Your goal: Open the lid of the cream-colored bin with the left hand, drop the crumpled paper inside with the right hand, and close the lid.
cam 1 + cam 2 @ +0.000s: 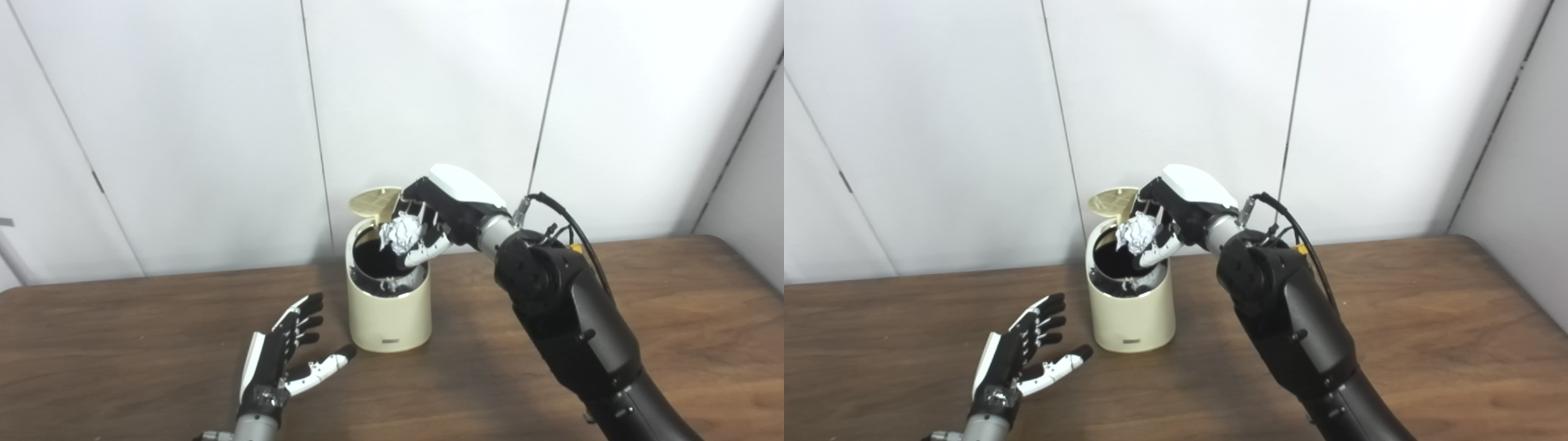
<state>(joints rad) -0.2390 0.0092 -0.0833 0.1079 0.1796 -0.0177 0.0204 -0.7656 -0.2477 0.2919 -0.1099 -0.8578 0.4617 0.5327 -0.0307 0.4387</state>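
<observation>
From the left eye, the bin [388, 306] stands on the table [122, 343] with its lid [375, 203] tipped up at the back, so opening is done. My right hand [436, 217] holds the crumpled paper [401, 233] right over the dark mouth; it is not dropped yet.

From the right eye, my left hand [1020, 358] rests spread and empty beside the bin. I judge the release and closing the lid remain.

Cream bin [388, 312], silvery-white crumpled paper [402, 233], dark brown wood-grain table [122, 355]
</observation>
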